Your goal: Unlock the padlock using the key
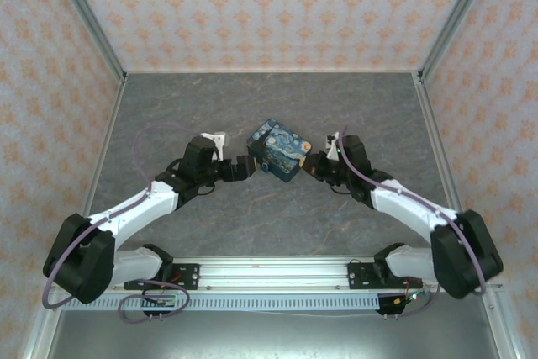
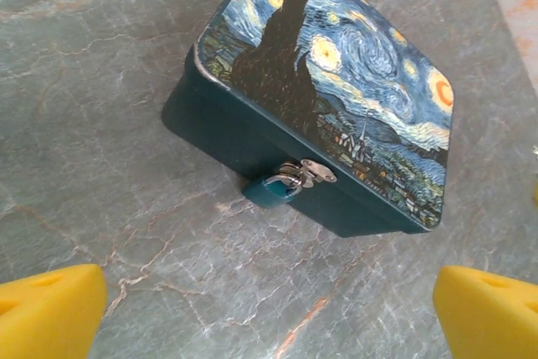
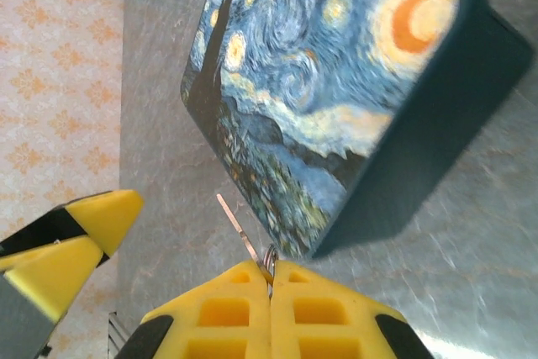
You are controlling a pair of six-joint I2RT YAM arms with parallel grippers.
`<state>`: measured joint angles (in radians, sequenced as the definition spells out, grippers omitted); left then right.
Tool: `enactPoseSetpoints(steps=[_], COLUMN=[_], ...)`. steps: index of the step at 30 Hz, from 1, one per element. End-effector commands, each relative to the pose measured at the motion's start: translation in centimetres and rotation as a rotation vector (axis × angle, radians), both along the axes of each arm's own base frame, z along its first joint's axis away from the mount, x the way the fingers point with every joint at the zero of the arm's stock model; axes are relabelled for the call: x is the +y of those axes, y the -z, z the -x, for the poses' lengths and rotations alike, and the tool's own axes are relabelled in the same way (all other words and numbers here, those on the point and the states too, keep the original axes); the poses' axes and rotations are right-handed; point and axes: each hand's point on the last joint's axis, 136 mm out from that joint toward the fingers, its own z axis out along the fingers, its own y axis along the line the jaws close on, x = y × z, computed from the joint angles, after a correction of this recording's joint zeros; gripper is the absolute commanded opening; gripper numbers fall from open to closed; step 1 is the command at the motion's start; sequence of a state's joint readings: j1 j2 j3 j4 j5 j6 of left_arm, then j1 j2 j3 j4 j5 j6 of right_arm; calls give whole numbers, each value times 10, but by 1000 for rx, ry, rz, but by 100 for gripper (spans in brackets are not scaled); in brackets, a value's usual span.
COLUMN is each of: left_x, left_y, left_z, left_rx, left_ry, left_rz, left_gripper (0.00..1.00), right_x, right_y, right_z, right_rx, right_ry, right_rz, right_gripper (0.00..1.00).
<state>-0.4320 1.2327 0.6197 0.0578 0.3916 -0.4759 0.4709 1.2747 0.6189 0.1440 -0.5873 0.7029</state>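
One tin [image 2: 336,65] on worktop [image 2: 101,81]: padlock [image 2: 271,192] hangs from hasp [image 2: 304,174] on wall facing left end effector [image 2: 269,313], spread wide, empty; right end effector [image 3: 271,279] clenched on key [image 3: 242,230], blade pointing past tin corner. Of two, left nearer padlock; key probably must swing round corner.

Starry-night tin [image 1: 276,150] mid-table, sitting diagonal on grey marble tabletop [image 1: 277,98]. Left gripper [image 1: 245,168] just beside its left side, right gripper [image 1: 312,166] just beside its right corner. Both arms angled inward. Can't read finger gaps from here.
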Motion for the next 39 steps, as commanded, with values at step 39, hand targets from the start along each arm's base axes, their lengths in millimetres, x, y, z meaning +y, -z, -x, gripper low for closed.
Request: enactPoseSetpoints(steps=[39], left_x=[-75], left_y=[66], left_z=[-47], left_rx=[-19], left_ry=[180], left_rz=[161], left_gripper=[84], right_x=[22], right_y=[58], right_z=[-26], right_rx=[69], right_ry=[-71], right_rz=[95], right_gripper=[0])
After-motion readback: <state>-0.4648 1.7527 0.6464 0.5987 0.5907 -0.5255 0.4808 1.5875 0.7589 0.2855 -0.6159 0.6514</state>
